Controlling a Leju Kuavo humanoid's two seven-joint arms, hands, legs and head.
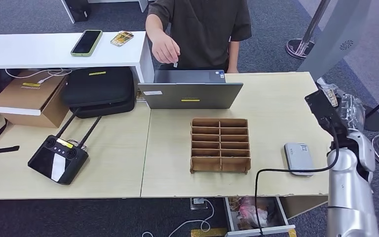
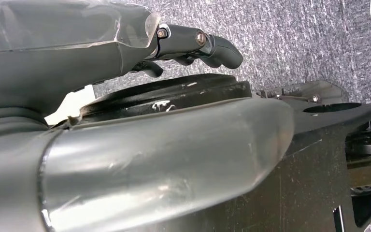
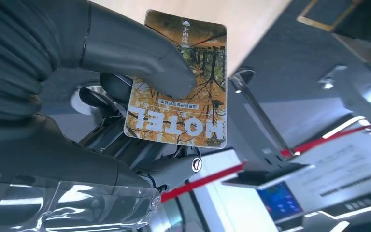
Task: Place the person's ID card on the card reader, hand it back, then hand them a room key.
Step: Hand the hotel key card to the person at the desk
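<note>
My right hand [image 3: 125, 92] pinches a room key card [image 3: 183, 92] between the thumb and the fingers; the card has an autumn tree picture and the word HOTEL. In the head view that hand [image 1: 344, 106] is raised over the table's right end, beyond the grey card reader [image 1: 298, 158], which lies flat near the front right. A person in a dark shirt stands behind the laptop, one hand [image 1: 165, 48] held out with a small pale thing in its fingers. My left hand [image 2: 193, 43] hangs over grey carpet, fingers apart, holding nothing.
A wooden compartment rack [image 1: 220, 144] stands mid-table in front of a grey laptop [image 1: 192, 91]. On the left are a black controller [image 1: 58, 158], a black bag [image 1: 98, 91] and a cardboard box [image 1: 27, 98]. A phone [image 1: 86, 42] and another card [image 1: 122, 38] lie on the white counter [image 1: 29, 52].
</note>
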